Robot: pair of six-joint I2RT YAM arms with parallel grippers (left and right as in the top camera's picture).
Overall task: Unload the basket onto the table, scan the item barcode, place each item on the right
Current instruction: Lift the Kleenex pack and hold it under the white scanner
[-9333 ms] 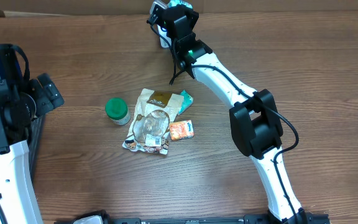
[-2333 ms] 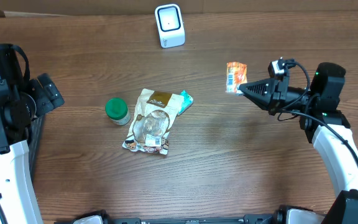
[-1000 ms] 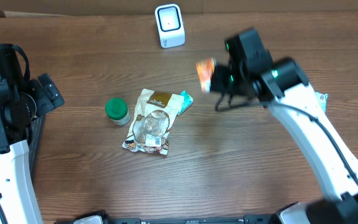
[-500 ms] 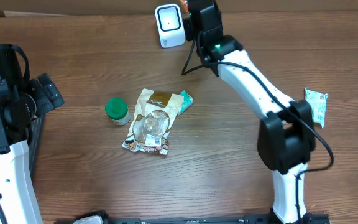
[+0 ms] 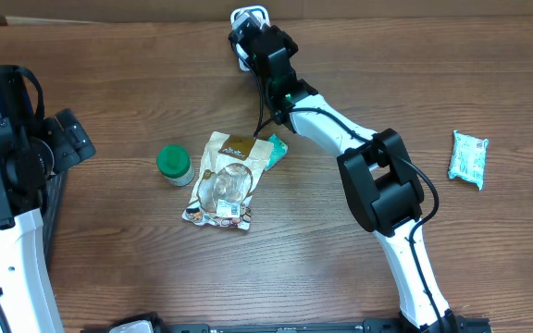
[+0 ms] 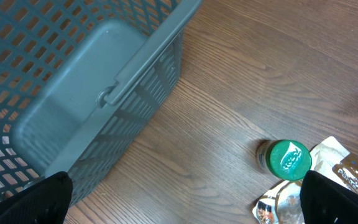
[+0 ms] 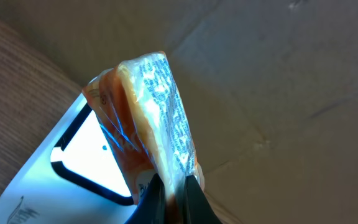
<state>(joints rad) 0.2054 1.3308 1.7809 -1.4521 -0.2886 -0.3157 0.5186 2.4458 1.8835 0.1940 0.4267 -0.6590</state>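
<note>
One item is at the scan step. The right gripper (image 7: 169, 196) is pinched tight on the bottom edge of a small orange snack packet in clear crinkly wrap (image 7: 145, 118). It holds the pkt upright just in front of the lit window of the white box-shaped barcode scanner (image 7: 89, 155), at the far edge of the brown wood-grain table (image 5: 109, 55). Thin blue light lines fall on the pkt's orange face, so a read is prob. under way. Can't tell whether the barcode itself faces the window.

Next move, as I judge it: hold steady, or tilt the pkt a little w/o knocking the scanner, then carry it off.

The right arm is stretched long across the table, wrist over the scanner, so overhead the pkt is hidden. The left gripper (image 6: 185, 202) is spread wide and empty, near a grey plastic lattice basket (image 6: 73, 93), well apart from the action. A green-lidded jar (image 5: 174, 165) and a tan foil pouch (image 5: 225, 180) lie mid-table.
</note>
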